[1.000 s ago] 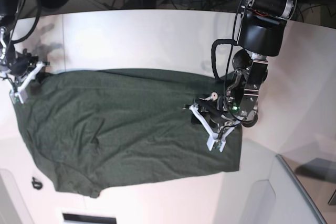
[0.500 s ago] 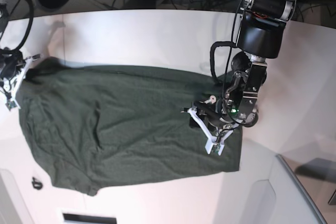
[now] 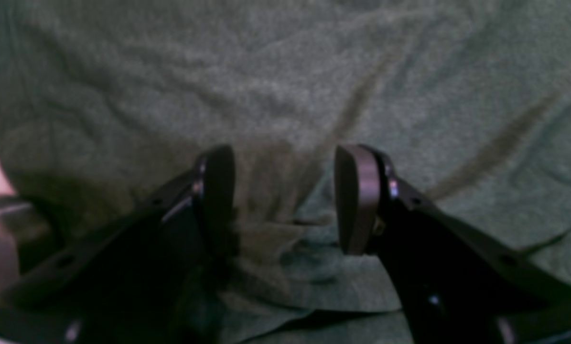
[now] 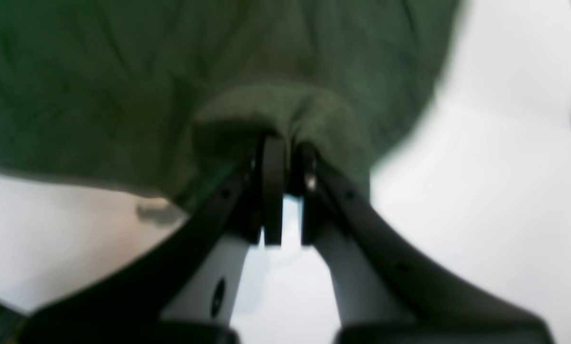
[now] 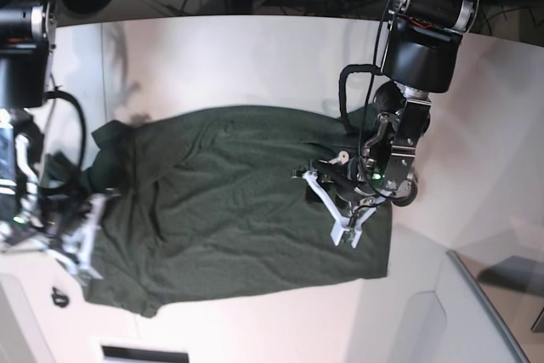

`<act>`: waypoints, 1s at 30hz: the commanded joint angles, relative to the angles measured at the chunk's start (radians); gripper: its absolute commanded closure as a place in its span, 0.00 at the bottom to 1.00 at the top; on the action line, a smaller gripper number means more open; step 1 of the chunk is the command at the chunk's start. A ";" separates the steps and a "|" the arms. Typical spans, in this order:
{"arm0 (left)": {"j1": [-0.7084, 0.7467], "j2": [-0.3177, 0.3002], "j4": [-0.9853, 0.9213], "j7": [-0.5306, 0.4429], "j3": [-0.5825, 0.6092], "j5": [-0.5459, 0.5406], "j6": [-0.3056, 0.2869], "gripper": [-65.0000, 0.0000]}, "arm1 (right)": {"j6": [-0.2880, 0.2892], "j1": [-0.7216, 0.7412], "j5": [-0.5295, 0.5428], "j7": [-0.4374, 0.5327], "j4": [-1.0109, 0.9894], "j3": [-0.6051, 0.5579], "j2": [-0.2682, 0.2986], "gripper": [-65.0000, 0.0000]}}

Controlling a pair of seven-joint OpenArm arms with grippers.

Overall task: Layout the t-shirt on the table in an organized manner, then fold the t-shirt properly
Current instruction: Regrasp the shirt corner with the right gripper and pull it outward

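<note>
**Right gripper pinching shirt edge, left gripper spread on the cloth**

Right gripper [image 4: 285,191]: jaws pressed together on a bunched fold of the t-shirt [image 4: 123,86]. Cloth humps over the fingertips, white table [image 4: 481,167] shows below and to the right. In the base view this gripper [image 5: 81,240] sits at the left edge of the shirt, toward the near side.

Left gripper [image 3: 285,200]: jaws spread, pads [image 3: 357,200] resting down on the cloth with a small ridge of fabric between them. Nothing clamped. In the base view it [image 5: 344,206] sits on the right part of the shirt, just inside the right hem.

T-shirt [image 5: 238,201]: plain dark green, no print, lying across the middle of the table [image 5: 221,57]. Right two thirds fairly flat with shallow wrinkles. Left end is doubled over, with a dark fold line and a loose flap at the far-left corner.

Versus earlier: right arm has come from the far-left corner toward the near side, dragging the left edge over. Shirt's left outline has pulled inward, more bare table at far left. Left gripper has not moved.
</note>
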 commanded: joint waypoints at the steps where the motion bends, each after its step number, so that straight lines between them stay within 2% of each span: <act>1: -0.023 -0.001 0.022 -0.015 -0.002 -0.004 -0.001 0.51 | 0.002 0.069 0.011 0.080 -0.075 -0.030 0.007 0.94; 2: -0.016 -0.001 0.023 -0.015 -0.002 -0.004 -0.001 0.51 | -0.001 0.108 0.011 0.151 -0.167 -0.067 0.004 0.94; 4: -0.012 -0.004 0.025 -0.014 -0.002 -0.004 -0.001 0.51 | -0.050 0.214 0.011 0.264 -0.367 -0.164 0.001 0.93; 6: -0.010 -0.009 0.023 -0.014 -0.002 -0.004 0.001 0.51 | -0.097 0.293 0.011 0.306 -0.522 -0.273 -0.022 0.88; 8: 0.005 -0.010 0.025 -0.014 -0.002 -0.004 0.001 0.51 | -0.106 0.334 0.011 0.307 -0.588 -0.368 -0.034 0.72; 10: 0.008 -0.010 0.025 -0.014 -0.002 -0.004 0.001 0.51 | -0.107 0.332 0.014 0.286 -0.562 -0.397 -0.029 0.53; 11: 0.011 -0.010 0.025 -0.014 -0.002 -0.004 0.001 0.51 | -0.107 0.323 0.016 0.263 -0.537 -0.374 -0.028 0.45; 13: 0.011 -0.014 0.025 -0.014 -0.002 -0.004 0.001 0.51 | -0.109 0.257 0.017 0.180 -0.418 -0.254 0.003 0.32; 14: 0.013 -0.026 0.025 -0.014 -0.002 -0.004 0.001 0.51 | -0.109 0.205 0.017 0.146 -0.333 -0.181 0.009 0.29; 17: 0.013 -0.037 0.025 -0.014 -0.002 -0.004 0.001 0.51 | -0.109 -0.030 0.011 0.088 -0.003 0.037 0.012 0.27; 20: 0.011 -0.038 0.025 -0.014 -0.003 -0.004 0.001 0.51 | -0.109 -0.224 0.010 0.047 0.215 0.128 0.010 0.27; 22: 0.008 -0.038 0.025 -0.014 -0.003 -0.004 0.001 0.51 | -0.109 -0.292 0.010 0.037 0.227 0.142 0.006 0.27; 24: 0.008 -0.038 0.029 -0.014 -0.003 -0.004 0.001 0.51 | -0.109 -0.332 0.010 0.077 0.178 0.143 0.003 0.27; 27: 0.013 -0.038 0.045 -0.014 -0.003 -0.004 0.001 0.51 | -0.109 -0.340 0.011 0.177 0.083 0.145 -0.011 0.27; 30: 0.013 -0.038 0.051 -0.014 -0.002 -0.004 0.001 0.51 | -0.109 -0.317 0.011 0.198 0.014 0.143 -0.011 0.27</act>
